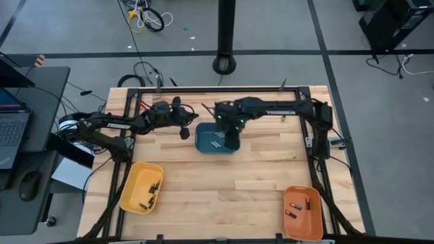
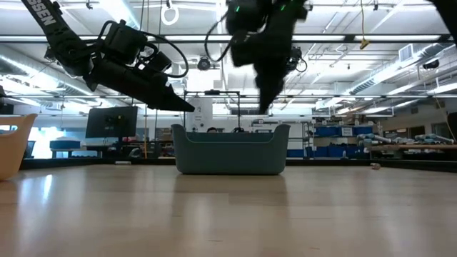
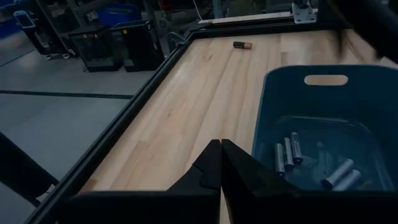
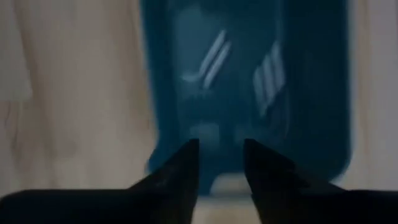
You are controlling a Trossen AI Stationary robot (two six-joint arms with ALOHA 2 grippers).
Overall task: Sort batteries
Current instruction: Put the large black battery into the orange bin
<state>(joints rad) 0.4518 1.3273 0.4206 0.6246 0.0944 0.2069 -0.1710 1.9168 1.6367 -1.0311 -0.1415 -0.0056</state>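
Observation:
A dark blue bin (image 1: 215, 139) stands mid-table toward the far side and holds several batteries (image 3: 289, 152), which lie flat on its floor. My right gripper (image 4: 221, 155) hangs above the bin's right part (image 1: 232, 141), pointing steeply down. Its fingers are open and nothing is between them. In the low view it is clear above the bin's rim (image 2: 263, 107). My left gripper (image 3: 221, 155) is shut and empty. It hovers in the air just left of the bin (image 1: 184, 133), pointing nearly level toward it.
A yellow tray (image 1: 140, 188) at the near left and an orange tray (image 1: 302, 211) at the near right each hold a few batteries. One loose battery (image 3: 242, 45) lies on the wood near the table's far edge. Bare wood lies between the bin and the trays.

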